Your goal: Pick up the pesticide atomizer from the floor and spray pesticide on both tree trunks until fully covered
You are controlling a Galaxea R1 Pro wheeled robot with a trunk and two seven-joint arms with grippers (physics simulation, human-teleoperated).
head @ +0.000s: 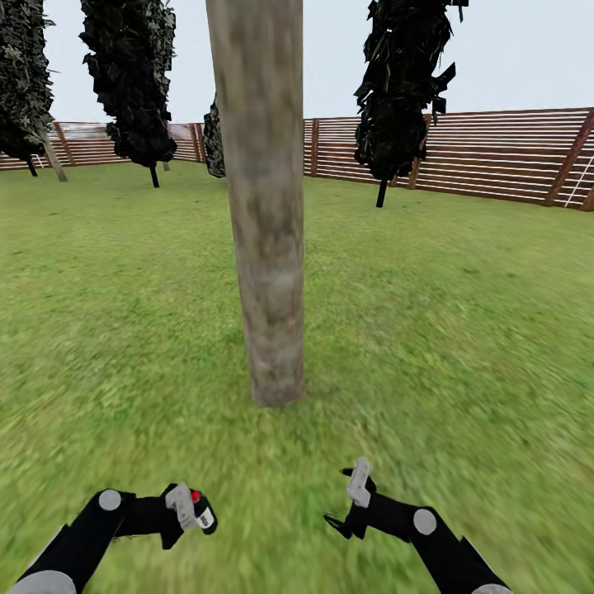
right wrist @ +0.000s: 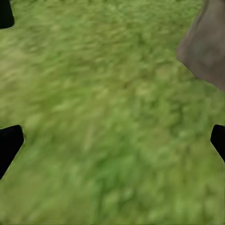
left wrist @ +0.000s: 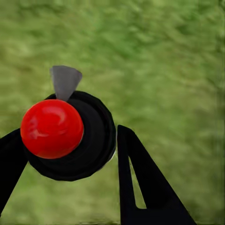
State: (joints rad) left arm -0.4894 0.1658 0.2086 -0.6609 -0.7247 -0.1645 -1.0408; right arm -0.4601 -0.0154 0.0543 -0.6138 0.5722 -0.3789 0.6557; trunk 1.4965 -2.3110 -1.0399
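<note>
At about 7 o'clock in the head view, closest in, the left gripper (head: 191, 513) is clenched around the pesticide atomizer (head: 202, 510), a dark bottle with a red cap held low over the lawn (head: 462, 330). In the left wrist view the atomizer (left wrist: 70, 135) sits between the two black fingers (left wrist: 140, 183), its round red top facing the camera and a small grey nozzle tip sticking out from its dark body; one finger touches each side of the body.

At about 5 o'clock the right gripper (head: 351, 499) hangs above the grass with its jaws released and spread wide, nothing between them. In the right wrist view the black fingertips (right wrist: 9, 143) show far apart at the frame's edges over grass, with the base of a pale trunk (right wrist: 206, 47) near one corner.

Just beyond both grippers, toward 12 o'clock, stands the tree (head: 262, 206), its thick, mottled grey-brown trunk rising out of the top of the frame.

Farther off, from 10 to 1 o'clock, stand dark-leaved trees (head: 400, 82) with thin trunks. Behind them runs the brown slatted fence (head: 487, 153), under pale sky.
</note>
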